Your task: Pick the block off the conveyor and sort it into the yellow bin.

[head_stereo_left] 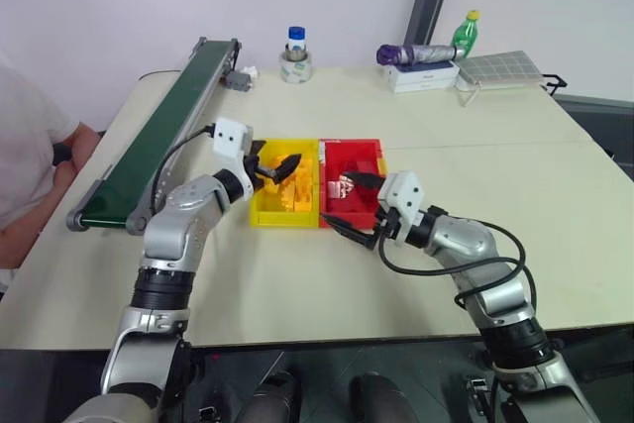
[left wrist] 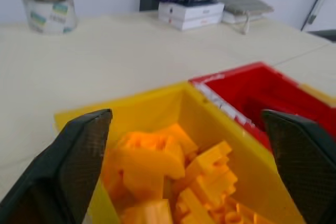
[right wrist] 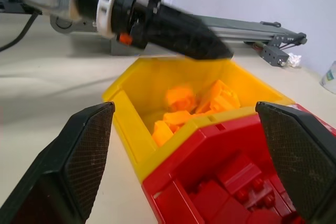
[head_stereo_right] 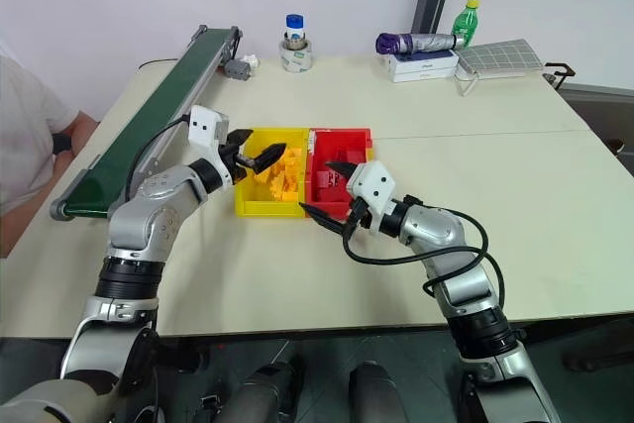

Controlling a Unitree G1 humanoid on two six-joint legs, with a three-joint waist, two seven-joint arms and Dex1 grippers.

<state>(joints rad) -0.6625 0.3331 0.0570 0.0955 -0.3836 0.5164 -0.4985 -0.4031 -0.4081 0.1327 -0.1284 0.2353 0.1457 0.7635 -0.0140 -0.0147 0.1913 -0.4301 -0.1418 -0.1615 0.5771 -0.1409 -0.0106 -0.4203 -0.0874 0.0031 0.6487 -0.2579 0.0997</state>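
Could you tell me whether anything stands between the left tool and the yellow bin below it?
Nothing visible does. The left tool hangs open right over the yellow bin, whose open top shows only the heap of yellow bricks inside.

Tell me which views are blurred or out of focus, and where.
Left wrist view: the own fingertips and the heap of yellow-orange bricks look soft. Right wrist view: one brick in the yellow bin is smeared, and the left gripper above it is soft-edged. Head views are sharp.
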